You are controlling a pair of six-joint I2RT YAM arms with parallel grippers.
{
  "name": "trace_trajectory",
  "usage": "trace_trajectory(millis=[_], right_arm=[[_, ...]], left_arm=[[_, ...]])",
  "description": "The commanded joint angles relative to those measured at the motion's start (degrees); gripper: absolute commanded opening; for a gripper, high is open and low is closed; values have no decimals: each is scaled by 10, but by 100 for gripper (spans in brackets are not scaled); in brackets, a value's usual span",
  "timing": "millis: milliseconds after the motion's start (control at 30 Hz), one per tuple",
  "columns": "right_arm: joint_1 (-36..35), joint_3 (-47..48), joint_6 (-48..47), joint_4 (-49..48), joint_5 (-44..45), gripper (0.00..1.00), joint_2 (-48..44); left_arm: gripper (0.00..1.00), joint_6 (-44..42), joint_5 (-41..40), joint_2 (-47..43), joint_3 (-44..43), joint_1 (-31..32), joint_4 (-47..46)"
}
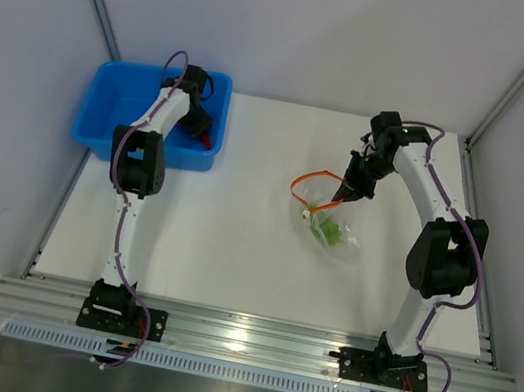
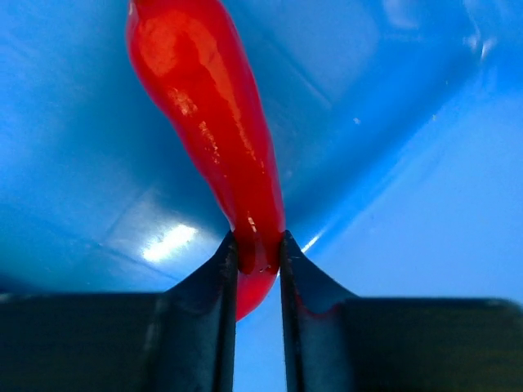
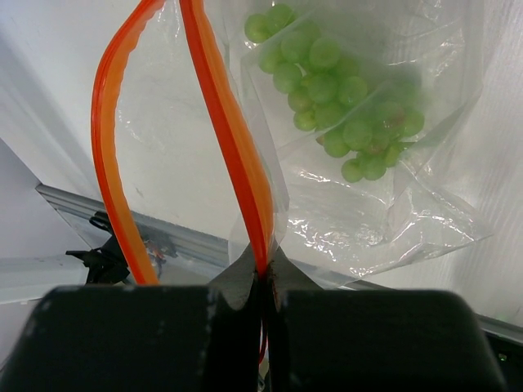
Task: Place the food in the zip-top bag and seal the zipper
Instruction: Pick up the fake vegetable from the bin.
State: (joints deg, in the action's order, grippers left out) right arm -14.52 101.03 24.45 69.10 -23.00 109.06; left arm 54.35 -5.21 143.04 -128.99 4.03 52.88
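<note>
Left wrist view shows my left claw [image 2: 257,245] clamped on the near end of the slim red piece [image 2: 214,122], which stretches away ahead of the claw, the blue tub [image 2: 409,204] wall behind it. In the right wrist view my right claw [image 3: 263,265] is pinched together on the zipper [image 3: 233,139]; the zip-top bag [image 3: 368,220] hangs ahead of it, mouth open, grapes [image 3: 339,106] inside. The grip on the red piece is only at its tip, so I judge I should lift slowly and straight, then bring it over the mouth that the right claw holds.
</note>
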Motion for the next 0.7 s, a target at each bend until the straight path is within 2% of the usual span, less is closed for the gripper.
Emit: trace_trajectory(millis=[0,100,367,667], right_arm=[[4,2,-11,-5,-6,0,-27],[5,2,-10,-4,-8,0,-27],[6,8,-12,-8,-13,0,-25],[6,12,-17,-14,-20,0,-27]], left_arm=[[10,13,6,-22,5,-10,9],[1,13,15,-25,12,-13,5],[1,3,48,-62,73,-23,-37],[1,-23,35,-176,167,-22,-103]])
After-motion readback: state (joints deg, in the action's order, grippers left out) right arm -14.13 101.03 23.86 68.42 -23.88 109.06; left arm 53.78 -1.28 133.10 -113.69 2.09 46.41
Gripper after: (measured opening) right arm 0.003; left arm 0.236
